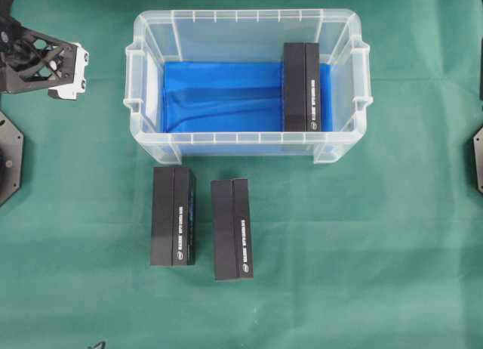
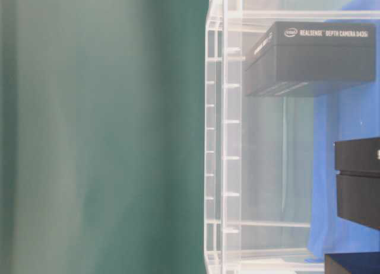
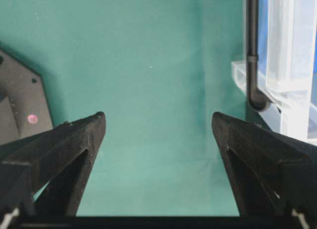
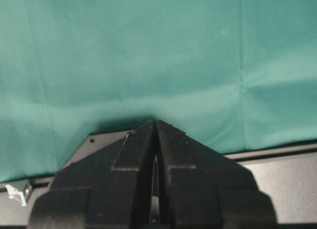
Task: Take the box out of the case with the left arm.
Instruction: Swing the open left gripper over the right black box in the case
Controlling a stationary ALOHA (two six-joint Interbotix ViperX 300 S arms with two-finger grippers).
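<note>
Left pincer (image 3: 158,135), spread wide with nothing between its tips, hovers above the green counter (image 1: 339,288) just outside the left end of the case (image 1: 143,66). We see the right pincer (image 4: 156,140) clenched on nothing. One box (image 1: 302,86) remains upright against the right wall of the case, while two boxes (image 1: 173,215) lie on the counter in front of it. We judge the approach best made from above, clearing the rim, aligning the tips across the narrow width, then lifting straight up.
</note>
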